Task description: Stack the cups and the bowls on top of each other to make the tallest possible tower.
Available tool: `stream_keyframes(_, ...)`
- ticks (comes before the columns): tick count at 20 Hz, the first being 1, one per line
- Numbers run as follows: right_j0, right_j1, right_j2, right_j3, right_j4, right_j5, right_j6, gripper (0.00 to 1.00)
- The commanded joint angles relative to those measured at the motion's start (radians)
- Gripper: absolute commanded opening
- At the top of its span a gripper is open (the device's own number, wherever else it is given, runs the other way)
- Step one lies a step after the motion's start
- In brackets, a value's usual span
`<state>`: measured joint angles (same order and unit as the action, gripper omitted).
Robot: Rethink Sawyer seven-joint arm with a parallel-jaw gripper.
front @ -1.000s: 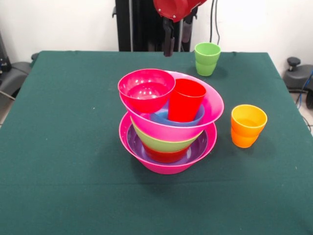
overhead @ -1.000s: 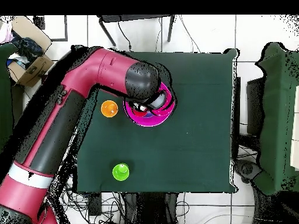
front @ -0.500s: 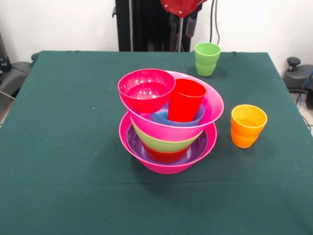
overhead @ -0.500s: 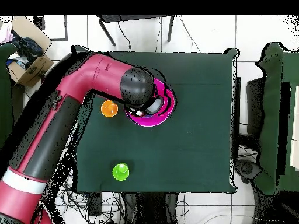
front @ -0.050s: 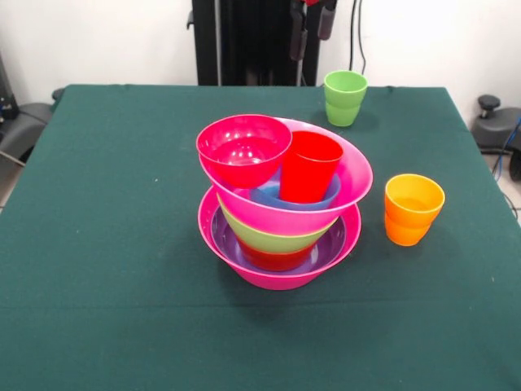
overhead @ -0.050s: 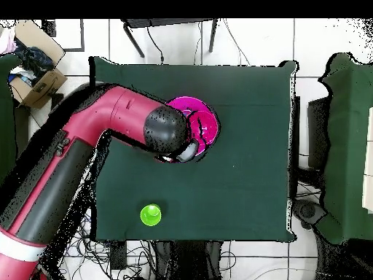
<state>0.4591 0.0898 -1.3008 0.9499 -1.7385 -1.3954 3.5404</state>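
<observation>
- Front view, table (front @ -0.050s: 106, 244): covered in dark green cloth, filled most of the frame.
- Arm (overhead @ -0.050s: 87, 157): red and black in the overhead view, ran from lower left to frame centre, its black round joint over the lower left part of the tower and hiding the orange cup there.
- Tower (front @ -0.050s: 281, 204): sat at frame centre in the front view; base was a large hot-pink bowl (front @ -0.050s: 281, 273) with a purple bowl (front @ -0.050s: 326, 244) nested inside, then a red-orange bowl (front @ -0.050s: 273, 259), then a lime green bowl (front @ -0.050s: 264, 236).
- Second hot-pink bowl (front @ -0.050s: 350, 175): rested on top, tilted, lower at right.
- Inside it: crimson bowl (front @ -0.050s: 242, 151) at left, leaning on the rim; small blue bowl (front @ -0.050s: 264, 195) holding the upright red cup (front @ -0.050s: 309, 167).
- Orange cup (front @ -0.050s: 413, 208): upright, right of the tower, apart from it.
- Green cup (front @ -0.050s: 344, 97): upright, upper right of centre near the table's far edge.
- Gripper (front @ -0.050s: 311, 20): only dark tips showed at the top edge, above the table, touching nothing; fingers apart.
</observation>
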Motion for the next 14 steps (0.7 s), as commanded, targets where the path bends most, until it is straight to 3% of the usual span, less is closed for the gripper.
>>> stream_keyframes(1, -0.007, -0.010, 0.212, 0.082, 0.077, 0.132, -0.283, 1.00)
stream_keyframes(5, -0.013, -0.032, 0.266, 0.078, 0.081, 0.080, -0.358, 1.00)
stream_keyframes(7, -0.014, -0.028, 0.273, 0.079, 0.089, 0.098, -0.317, 1.00)
stream_keyframes(10, -0.020, -0.001, 0.247, 0.077, 0.096, 0.125, -0.132, 1.00)
stream_keyframes(14, -0.022, 0.025, 0.220, 0.082, 0.100, 0.138, -0.031, 1.00)
